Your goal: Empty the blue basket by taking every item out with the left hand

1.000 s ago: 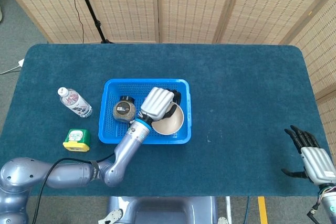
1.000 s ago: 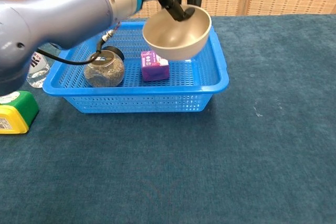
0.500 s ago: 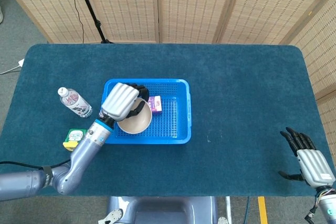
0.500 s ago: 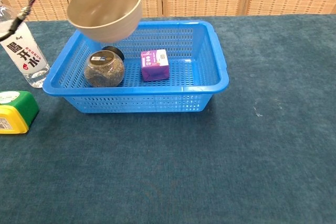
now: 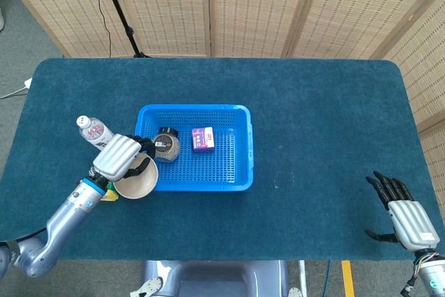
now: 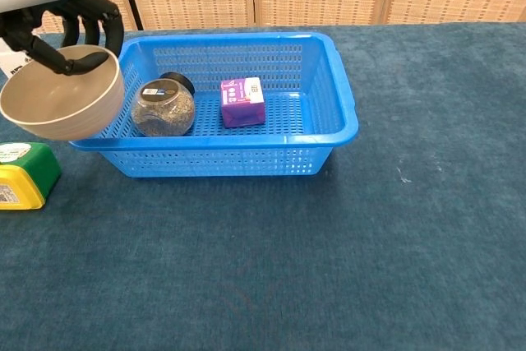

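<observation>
**Bowl clear of basket, not yet set down**

The left hand (image 5: 119,157) grips the beige round bowl (image 5: 135,180) by its rim, thumb inside the bowl, fingers outside. A second ago it held the bowl over the right half of the blue plastic mesh basket (image 5: 240,147); half a second ago, over the left half. Now the bowl hangs just outside the basket's left wall, above the blue table (image 5: 320,123). In the chest view the bowl (image 6: 61,103) is tilted and lifted, overlapping the basket's left corner. It is airborne, not touching the table.

The bowl is just right of the yellow-and-green box (image 6: 23,174), which is mostly hidden under the hand and wrist in the head view. The clear plastic water bottle (image 5: 95,131) lies just behind the hand. Judgement: the drop zone is crowded, so the bowl could land on the box unless it is placed further forward or to the side.

Still in the basket are the round glass jar with a black lid (image 5: 165,146) and the small purple carton (image 5: 203,138), apart from each other. So two items remain after this one is released.

The right hand (image 5: 405,213) is idle at the table's near right corner, fingers spread, holding nothing.
</observation>
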Motion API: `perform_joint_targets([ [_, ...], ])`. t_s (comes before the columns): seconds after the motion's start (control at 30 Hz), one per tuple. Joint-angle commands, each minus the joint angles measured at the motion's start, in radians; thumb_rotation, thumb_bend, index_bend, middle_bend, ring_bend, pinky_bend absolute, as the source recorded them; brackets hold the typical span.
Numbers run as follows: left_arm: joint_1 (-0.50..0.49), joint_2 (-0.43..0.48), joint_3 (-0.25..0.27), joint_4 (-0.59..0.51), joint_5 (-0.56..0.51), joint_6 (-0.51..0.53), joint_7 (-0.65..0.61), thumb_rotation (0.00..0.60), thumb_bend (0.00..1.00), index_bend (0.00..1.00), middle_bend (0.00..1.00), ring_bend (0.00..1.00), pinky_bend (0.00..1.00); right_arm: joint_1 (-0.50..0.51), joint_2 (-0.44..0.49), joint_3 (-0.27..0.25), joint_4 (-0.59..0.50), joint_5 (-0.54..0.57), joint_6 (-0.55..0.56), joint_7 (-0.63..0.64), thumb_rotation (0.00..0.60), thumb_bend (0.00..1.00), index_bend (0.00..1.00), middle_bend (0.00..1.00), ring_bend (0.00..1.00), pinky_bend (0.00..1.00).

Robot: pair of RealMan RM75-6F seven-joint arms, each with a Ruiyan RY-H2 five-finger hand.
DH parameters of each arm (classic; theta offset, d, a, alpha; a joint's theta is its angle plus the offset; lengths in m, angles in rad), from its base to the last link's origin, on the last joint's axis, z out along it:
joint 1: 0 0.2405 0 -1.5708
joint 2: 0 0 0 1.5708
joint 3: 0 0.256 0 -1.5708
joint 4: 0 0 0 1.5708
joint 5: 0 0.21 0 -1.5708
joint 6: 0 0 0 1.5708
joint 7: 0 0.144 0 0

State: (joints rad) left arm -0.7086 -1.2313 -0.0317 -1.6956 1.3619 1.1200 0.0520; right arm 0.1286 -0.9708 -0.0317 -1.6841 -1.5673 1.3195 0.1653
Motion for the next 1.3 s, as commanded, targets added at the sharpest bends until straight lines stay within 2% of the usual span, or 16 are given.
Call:
perform_joint_targets([
  [0.03,0.032,0.021,0.045,0.034,0.069,0.005,-0.079,0.6,0.63,0.77,0.53,0.51,0.6,-0.001,0.0,0.0,-0.001,0.0,0.001,-0.001,0.6,0.0,0.0,0.0,0.0,0.0],
  [0.23,0.062,0.043,0.101,0.052,0.195,0.038,-0.159,0.6,0.63,0.77,0.53,0.51,0.59,0.0,0.001,-0.001,-0.003,-0.001,0.001,-0.003,0.6,0.0,0.0,0.0,0.0,0.0],
  [0.4,0.067,0.054,0.143,0.048,0.264,0.025,-0.184,0.6,0.62,0.77,0.53,0.51,0.59,-0.001,0.0,-0.003,-0.005,-0.001,0.002,-0.007,0.6,0.0,0.0,0.0,0.0,0.0],
  [0.7,0.07,0.043,0.176,0.053,0.361,0.028,-0.174,0.6,0.57,0.73,0.52,0.46,0.59,0.0,0.0,-0.001,-0.004,0.005,0.0,-0.01,0.6,0.0,0.0,0.0,0.0,0.0],
  [0.73,0.071,0.038,0.177,0.054,0.369,0.031,-0.171,0.6,0.55,0.7,0.49,0.43,0.56,0.0,-0.001,-0.001,-0.004,0.006,-0.001,-0.011,0.6,0.0,0.0,0.0,0.0,0.0],
  [0.8,0.072,0.031,0.181,0.055,0.385,0.034,-0.169,0.6,0.46,0.55,0.35,0.29,0.42,0.0,-0.001,-0.002,-0.004,0.006,-0.002,-0.012,0.6,0.0,0.0,0.0,0.0,0.0],
  [0.87,0.069,0.029,0.189,0.058,0.402,0.029,-0.174,0.6,0.31,0.26,0.12,0.08,0.2,0.0,-0.001,-0.002,-0.004,0.007,-0.002,-0.013,0.6,0.0,0.0,0.0,0.0,0.0],
  [0.93,0.061,0.031,0.201,0.062,0.42,0.015,-0.197,0.6,0.19,0.06,0.01,0.0,0.06,0.0,-0.001,-0.001,-0.005,0.008,-0.002,-0.014,0.6,0.0,0.0,0.0,0.0,0.0],
  [0.97,0.056,0.035,0.206,0.062,0.424,0.006,-0.208,0.6,0.15,0.01,0.0,0.0,0.03,0.0,-0.001,-0.001,-0.005,0.009,-0.002,-0.014,0.6,0.0,0.0,0.0,0.0,0.0],
  [1.13,0.045,0.047,0.198,0.058,0.421,-0.009,-0.225,0.6,0.12,0.0,0.0,0.0,0.03,0.002,-0.002,-0.001,-0.006,0.01,-0.005,-0.016,0.6,0.0,0.0,0.0,0.0,0.0],
  [1.3,0.04,0.053,0.165,0.048,0.393,-0.004,-0.231,0.6,0.12,0.0,0.0,0.0,0.03,0.002,-0.001,-0.001,-0.007,0.01,-0.004,-0.015,0.6,0.0,0.0,0.0,0.0,0.0],
])
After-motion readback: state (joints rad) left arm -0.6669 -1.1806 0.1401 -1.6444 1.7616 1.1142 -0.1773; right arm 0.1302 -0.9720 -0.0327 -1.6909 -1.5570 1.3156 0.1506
